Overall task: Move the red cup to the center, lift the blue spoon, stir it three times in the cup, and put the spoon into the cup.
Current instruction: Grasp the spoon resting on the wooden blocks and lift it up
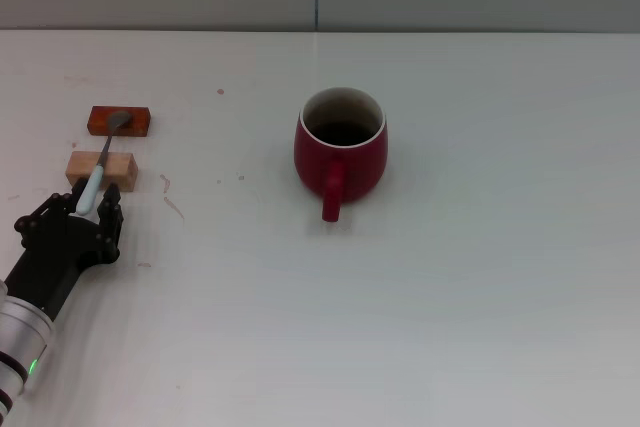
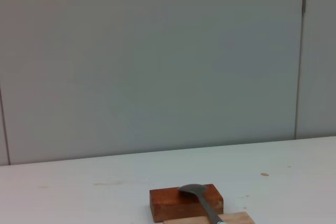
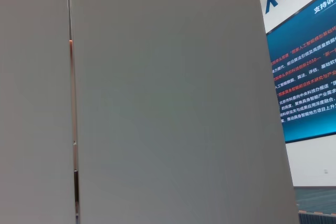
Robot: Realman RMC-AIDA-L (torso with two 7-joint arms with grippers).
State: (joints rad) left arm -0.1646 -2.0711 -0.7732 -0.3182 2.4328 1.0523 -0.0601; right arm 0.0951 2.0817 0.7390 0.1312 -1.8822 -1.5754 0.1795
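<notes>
While the red cup [image 1: 341,152] stands upright near the middle of the white table [image 1: 480,277], handle turned toward the near edge and well apart from everything else, two small blocks are seen at the far left. A red-brown block [image 1: 138,124] lies farther away, and a pale wooden block [image 1: 121,169] sits just nearer. The blue spoon [image 1: 99,169] is laid across both, its grey bowl resting on the red-brown block and its light-blue handle running over the pale one toward the near side. The left gripper [image 1: 86,215] is placed at the handle's near end, its dark fingers [image 1: 110,209] set close on either side of it; whether the handle is actually pinched cannot be told.
</notes>
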